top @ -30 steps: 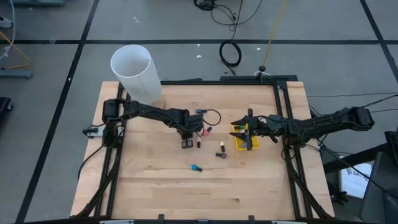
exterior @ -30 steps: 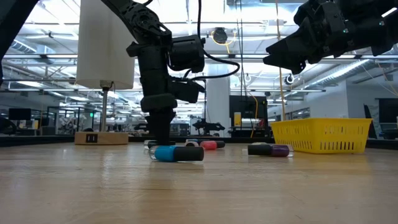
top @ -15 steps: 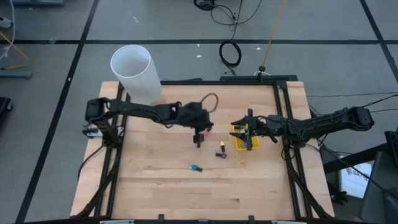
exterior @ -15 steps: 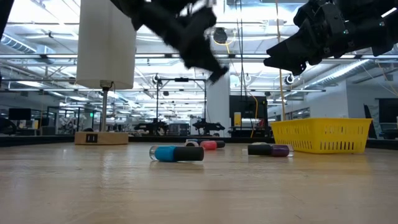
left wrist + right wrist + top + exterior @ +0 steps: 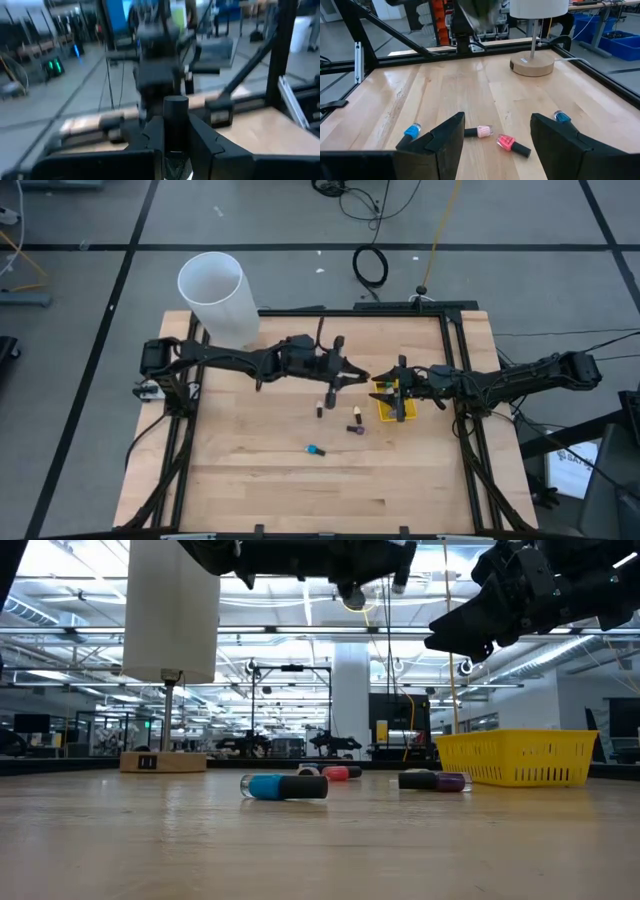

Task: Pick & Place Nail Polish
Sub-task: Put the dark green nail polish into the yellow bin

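Note:
My left gripper [image 5: 352, 377] is shut on a nail polish bottle [image 5: 176, 117] with a dark cap. It is raised above the table, just left of the yellow bin [image 5: 386, 412]. My right gripper [image 5: 399, 390] hangs open and empty over the bin; its fingers also show in the right wrist view [image 5: 495, 131]. Loose bottles lie on their sides on the wood: a teal one [image 5: 316, 450], a purple one [image 5: 353, 429], a pink one [image 5: 331, 393] and a dark one [image 5: 320, 411]. My left gripper pinches the bottle between its two fingers, which sit on the sides of the cap. The dark cap [image 5: 176, 106] sticks out above the fingers. The fingers lie about level and point toward the table's right edge. The bottle is lifted clear of the table.
A big white cylinder [image 5: 215, 295] stands at the table's far left corner. Black frame rails [image 5: 452, 350] run along the table's edges. The near half of the wooden table [image 5: 300, 490] is bare apart from the teal bottle.
My left gripper has risen from the table with the bottle and swung toward the table's right edge and the yellow bin. It has tipped from pointing down to about level. The right arm has kept still.

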Action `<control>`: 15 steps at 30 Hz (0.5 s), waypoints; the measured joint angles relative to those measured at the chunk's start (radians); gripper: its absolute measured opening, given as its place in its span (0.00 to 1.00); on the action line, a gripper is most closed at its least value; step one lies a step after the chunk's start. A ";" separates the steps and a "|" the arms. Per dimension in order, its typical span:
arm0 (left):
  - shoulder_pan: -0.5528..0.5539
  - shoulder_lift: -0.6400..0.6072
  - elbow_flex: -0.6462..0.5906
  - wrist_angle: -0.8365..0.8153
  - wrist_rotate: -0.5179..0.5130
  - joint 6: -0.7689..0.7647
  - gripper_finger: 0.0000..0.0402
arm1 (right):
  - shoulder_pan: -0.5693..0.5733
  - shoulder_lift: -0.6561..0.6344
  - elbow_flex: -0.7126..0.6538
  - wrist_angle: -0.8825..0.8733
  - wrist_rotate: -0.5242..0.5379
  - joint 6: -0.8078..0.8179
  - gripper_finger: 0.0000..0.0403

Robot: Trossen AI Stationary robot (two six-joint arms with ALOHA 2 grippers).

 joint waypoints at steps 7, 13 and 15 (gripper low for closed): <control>-0.025 0.095 0.000 0.163 -0.005 -0.026 0.10 | 0.000 0.026 0.000 0.019 0.070 -0.025 0.54; -0.024 0.128 0.000 0.219 -0.021 -0.018 0.10 | 0.000 0.118 0.000 0.116 0.075 -0.021 0.63; -0.018 0.129 0.000 0.213 -0.036 -0.013 0.10 | 0.000 0.139 0.000 0.158 0.078 -0.024 0.67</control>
